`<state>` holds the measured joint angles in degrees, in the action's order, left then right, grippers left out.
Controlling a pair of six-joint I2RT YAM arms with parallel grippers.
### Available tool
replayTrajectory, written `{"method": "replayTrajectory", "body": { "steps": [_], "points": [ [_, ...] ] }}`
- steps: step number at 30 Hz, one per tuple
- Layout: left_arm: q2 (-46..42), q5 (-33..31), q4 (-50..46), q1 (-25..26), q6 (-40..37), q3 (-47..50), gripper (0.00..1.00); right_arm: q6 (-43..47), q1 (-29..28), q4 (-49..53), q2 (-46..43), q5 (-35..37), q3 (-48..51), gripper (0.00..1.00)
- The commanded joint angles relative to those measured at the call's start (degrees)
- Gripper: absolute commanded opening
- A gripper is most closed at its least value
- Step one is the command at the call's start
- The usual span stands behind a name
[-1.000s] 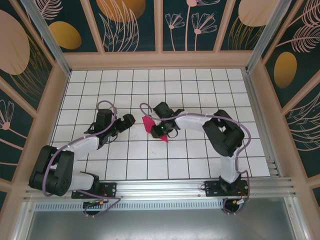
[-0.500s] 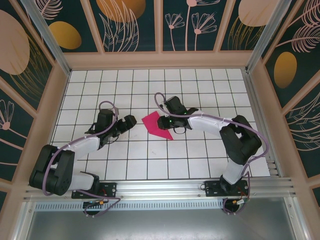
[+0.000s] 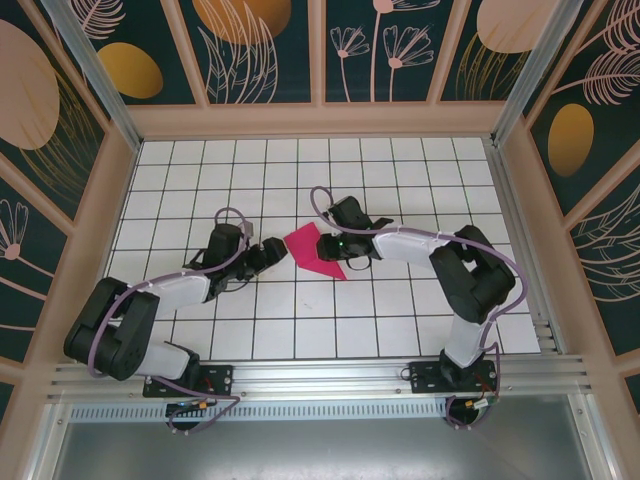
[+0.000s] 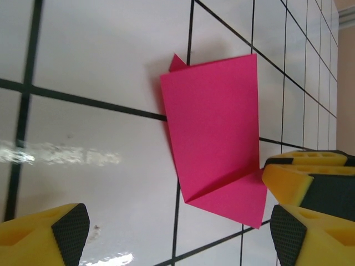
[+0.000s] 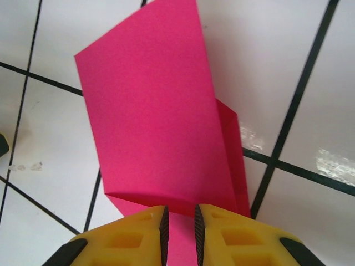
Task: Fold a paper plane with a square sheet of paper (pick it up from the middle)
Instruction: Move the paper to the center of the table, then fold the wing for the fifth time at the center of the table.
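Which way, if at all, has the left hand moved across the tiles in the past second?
Yes. Judged against the tiles, the left hand has moved right, toward the paper, narrowing the gap between them.

white-and-black arms [image 3: 410, 242], purple cables [image 3: 313, 200], yellow fingers [image 5: 119, 238] with black pads [image 4: 69, 233].

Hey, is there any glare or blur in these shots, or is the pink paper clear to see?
Left wrist view: the pink paper is sharp, white glare streaks lie on the glossy table, and the yellow fingers at the bottom edge are sharp too. Right wrist view: the paper is sharp, with a glare patch on the tiles at right. Top view: even light, paper small but clear.
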<state>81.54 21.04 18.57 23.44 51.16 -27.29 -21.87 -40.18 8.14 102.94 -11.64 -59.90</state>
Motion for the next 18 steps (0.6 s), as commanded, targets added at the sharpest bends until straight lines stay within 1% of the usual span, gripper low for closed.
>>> {"method": "replayTrajectory", "body": {
  "steps": [1,6,13,18],
  "points": [
    [1.3,1.6,4.0,2.0,2.6,0.4,0.87,-1.4,1.1,-2.3,1.6,-0.4,1.9,0.21],
    [2.6,2.2,6.5,4.9,5.0,0.3,0.86,-2.0,2.3,-4.2,2.8,-1.8,3.4,0.21],
    [5.6,3.7,9.2,7.1,7.3,-1.1,0.85,-3.5,3.6,-5.1,3.6,-3.1,4.7,0.21],
    [8.7,6.1,13.8,8.5,10.8,-1.9,0.77,-4.3,4.3,-5.8,3.5,-4.2,5.6,0.21]
  ]
}}
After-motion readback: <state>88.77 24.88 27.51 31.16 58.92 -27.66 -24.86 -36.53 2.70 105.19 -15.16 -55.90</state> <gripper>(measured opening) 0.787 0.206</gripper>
